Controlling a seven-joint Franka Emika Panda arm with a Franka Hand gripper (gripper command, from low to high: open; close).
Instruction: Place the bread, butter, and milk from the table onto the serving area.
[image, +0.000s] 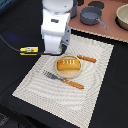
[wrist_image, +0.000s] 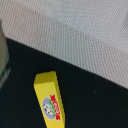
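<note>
The golden-brown oblong bread loaf (image: 68, 64) is seen on the tan round plate (image: 77, 73); the flat yellow butter box (image: 28, 50) lies on the black table (image: 15, 30); the hand is open.

butter (wrist_image: 50, 102) | red-green label | lettering too blurred to read

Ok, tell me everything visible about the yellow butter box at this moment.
The small flat yellow rectangular butter box looks like cardboard, with a red and green label printed on its face. It lies flat on the wide black table, at the exterior view's left of the striped white-and-grey placemat and apart from its edge. Nothing grips it.
</note>
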